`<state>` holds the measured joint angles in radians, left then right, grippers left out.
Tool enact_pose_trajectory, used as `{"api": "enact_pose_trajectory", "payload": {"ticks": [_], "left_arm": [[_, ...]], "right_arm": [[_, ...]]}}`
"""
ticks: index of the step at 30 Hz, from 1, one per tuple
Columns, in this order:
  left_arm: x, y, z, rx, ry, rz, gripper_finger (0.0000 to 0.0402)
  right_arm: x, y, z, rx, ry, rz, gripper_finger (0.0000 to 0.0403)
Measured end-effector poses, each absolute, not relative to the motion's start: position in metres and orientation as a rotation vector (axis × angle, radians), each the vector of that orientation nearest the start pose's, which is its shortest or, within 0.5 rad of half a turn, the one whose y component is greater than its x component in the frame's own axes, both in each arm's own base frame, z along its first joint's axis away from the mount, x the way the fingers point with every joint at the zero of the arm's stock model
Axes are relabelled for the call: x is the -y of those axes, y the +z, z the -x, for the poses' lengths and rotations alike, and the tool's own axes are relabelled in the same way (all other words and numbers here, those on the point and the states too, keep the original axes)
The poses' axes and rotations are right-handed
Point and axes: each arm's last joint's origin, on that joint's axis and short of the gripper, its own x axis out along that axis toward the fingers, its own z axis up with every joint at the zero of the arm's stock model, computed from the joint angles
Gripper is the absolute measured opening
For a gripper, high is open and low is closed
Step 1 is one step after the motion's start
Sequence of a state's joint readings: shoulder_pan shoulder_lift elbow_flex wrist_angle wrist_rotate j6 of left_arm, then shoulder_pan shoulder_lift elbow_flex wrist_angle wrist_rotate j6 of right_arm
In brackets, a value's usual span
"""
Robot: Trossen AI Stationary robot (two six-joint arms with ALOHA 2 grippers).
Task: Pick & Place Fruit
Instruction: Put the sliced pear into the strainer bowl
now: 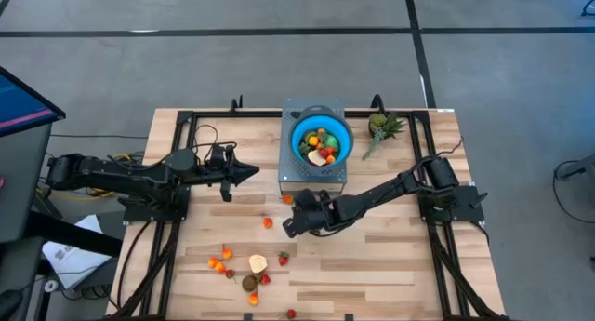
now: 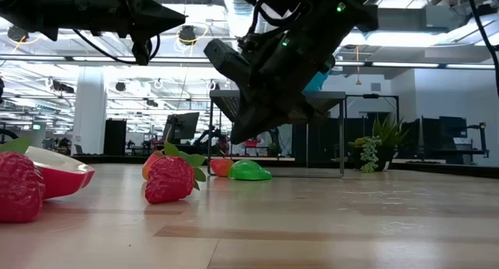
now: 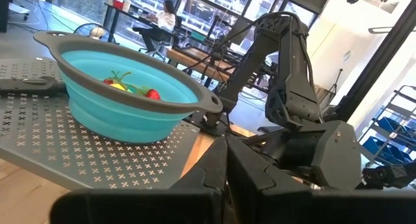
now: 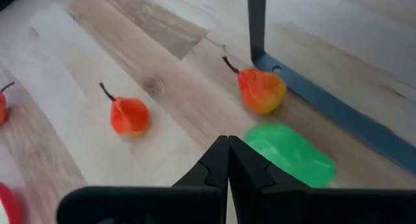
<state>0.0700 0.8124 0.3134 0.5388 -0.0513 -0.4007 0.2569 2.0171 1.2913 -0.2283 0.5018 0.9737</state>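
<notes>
wooden surface [image 1: 390, 256] carried everything, a metal frame running along its edges. at the far middle a grey perforated platform [image 1: 290, 167] raised the blue bowl [image 1: 341, 131] above the boards, probably so the bowl stayed fixed as the drop point. bowl already held several fruit, red, orange, green and pale yellow. the spiky pineapple-like piece [image 1: 382, 127] lay just right of the platform, apart from the rest. left arm reached in from the left, its hand [image 1: 251, 172] closed and empty, held above the boards near the platform's left edge; it looked to be waiting. right arm stretched across from the right, its hand [image 1: 288, 226] also closed on nothing, low over the surface just in front of the platform, aimed toward loose fruit there. judged: lining up for a pick, fingers would need to open first. remaining fruit lay scattered on the front-left part of the surface. closest to the right hand: a green fruit [image 4: 290, 153], smooth and flattish, beside an orange-red pear [image 4: 261, 89] with a dark stem by the platform leg; a second small orange pear [image 4: 129, 114] a little apart. strawberry [image 2: 169, 178] with green leaves nearer the front.
</notes>
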Motion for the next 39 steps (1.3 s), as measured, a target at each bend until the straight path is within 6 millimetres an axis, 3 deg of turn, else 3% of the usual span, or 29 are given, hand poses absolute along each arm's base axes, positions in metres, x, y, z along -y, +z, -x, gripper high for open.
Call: {"api": "enact_pose_trajectory", "payload": {"ticks": [11,17,21,25,35,39], "left_arm": [[-0.014,0.234,-0.178,0.064,0.112,0.4,0.0002],[-0.014,0.234,-0.178,0.064,0.112,0.4,0.0002],[-0.014,0.235,-0.178,0.064,0.111,0.4,0.0002],[-0.014,0.235,-0.178,0.065,0.111,0.4,0.0002],[-0.014,0.235,-0.178,0.065,0.112,0.4,0.0002],[-0.014,0.234,-0.178,0.064,0.112,0.399,0.0002]], "right_arm": [[-0.089,0.141,-0.391,-0.791,-0.66,-0.492,0.0],[-0.096,0.138,-0.385,-0.889,-0.616,-0.55,0.0],[-0.105,0.146,-0.386,-0.81,-0.605,-0.544,0.0],[-0.102,0.151,-0.394,-0.708,-0.613,-0.563,0.0],[-0.096,0.114,-0.408,-0.653,-0.69,-0.531,0.0],[-0.097,0.115,-0.414,-0.66,-0.696,-0.518,0.0]]}}
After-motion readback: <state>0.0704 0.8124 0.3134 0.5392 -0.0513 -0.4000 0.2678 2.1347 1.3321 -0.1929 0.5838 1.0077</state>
